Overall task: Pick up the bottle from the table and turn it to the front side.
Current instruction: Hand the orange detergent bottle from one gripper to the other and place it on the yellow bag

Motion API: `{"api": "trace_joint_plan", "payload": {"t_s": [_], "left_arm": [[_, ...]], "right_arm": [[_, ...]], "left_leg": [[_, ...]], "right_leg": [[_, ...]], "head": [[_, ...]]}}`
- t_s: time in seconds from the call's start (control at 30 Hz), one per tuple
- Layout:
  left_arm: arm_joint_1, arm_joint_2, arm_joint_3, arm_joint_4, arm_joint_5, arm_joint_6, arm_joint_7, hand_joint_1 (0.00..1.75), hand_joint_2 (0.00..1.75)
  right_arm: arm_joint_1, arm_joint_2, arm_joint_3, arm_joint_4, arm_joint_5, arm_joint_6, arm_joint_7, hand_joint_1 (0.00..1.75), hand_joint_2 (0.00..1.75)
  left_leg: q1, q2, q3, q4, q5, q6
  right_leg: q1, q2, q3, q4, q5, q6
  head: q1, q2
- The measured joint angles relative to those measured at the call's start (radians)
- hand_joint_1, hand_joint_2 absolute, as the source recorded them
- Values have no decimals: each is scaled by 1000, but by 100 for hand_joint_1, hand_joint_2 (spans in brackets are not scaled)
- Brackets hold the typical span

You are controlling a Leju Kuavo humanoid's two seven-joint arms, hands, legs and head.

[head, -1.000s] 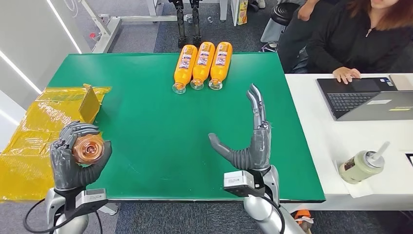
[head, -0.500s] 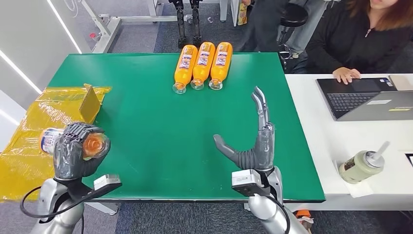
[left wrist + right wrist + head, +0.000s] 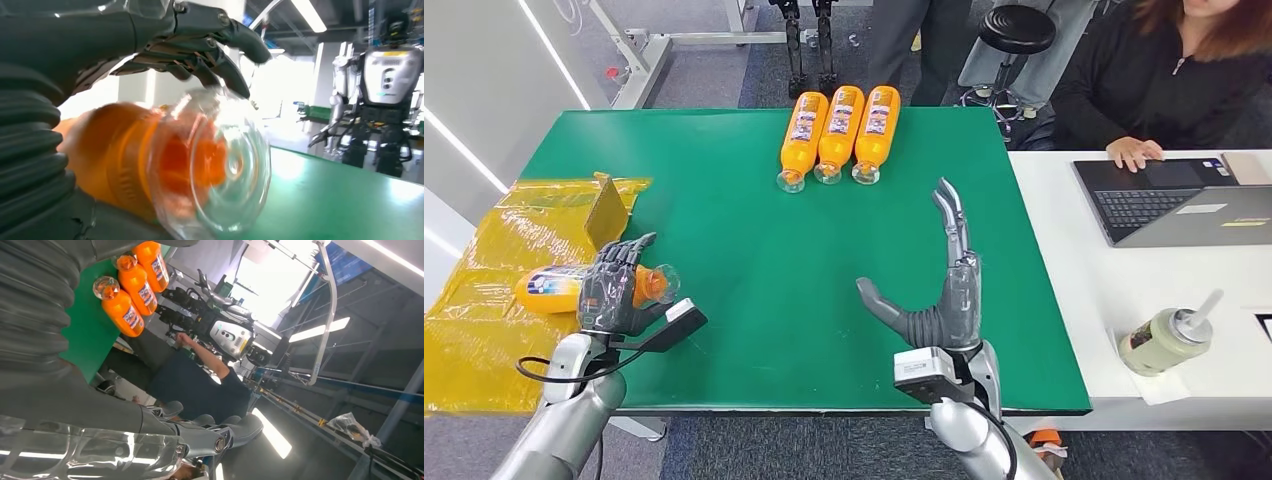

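My left hand (image 3: 612,290) grips an orange bottle (image 3: 552,290) that lies sideways at the table's left edge, its clear cap (image 3: 662,284) pointing right and its labelled end over the yellow bag. In the left wrist view the bottle (image 3: 125,160) sits against the palm under arched fingers (image 3: 210,60). My right hand (image 3: 944,295) stands open above the green table (image 3: 754,260) near its front right, fingers up, thumb out, holding nothing. Three more orange bottles (image 3: 840,130) lie side by side at the table's far edge, and appear again as bottles (image 3: 131,285) in the right wrist view.
A yellow plastic bag (image 3: 479,300) and a cardboard piece (image 3: 608,212) sit at the left edge. On the white desk (image 3: 1124,300) to the right are a laptop (image 3: 1174,200) and a cup with a straw (image 3: 1169,342). A seated person (image 3: 1164,80) rests a hand by the laptop.
My left hand has turned the bottle from cap-toward-camera to lying sideways, cap to the right, and has moved down toward the table. The right hand has barely moved. Someone behind the table walked left.
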Motion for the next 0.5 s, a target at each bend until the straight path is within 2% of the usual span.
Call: {"api": "trace_joint_plan", "payload": {"t_s": [0.37,0.5], "left_arm": [[-37,-8,-12,77,4,-6,1,0,175],[-38,-9,-12,74,63,-46,-65,0,175]], "right_arm": [[-14,0,1,7,-12,6,4,0,175],[-19,0,1,10,-13,6,6,0,175]], "left_leg": [[0,0,0,0,0,0],[0,0,0,0,0,0]], "right_leg": [[0,0,0,0,0,0],[0,0,0,0,0,0]], "head": [[0,0],[0,0]]}}
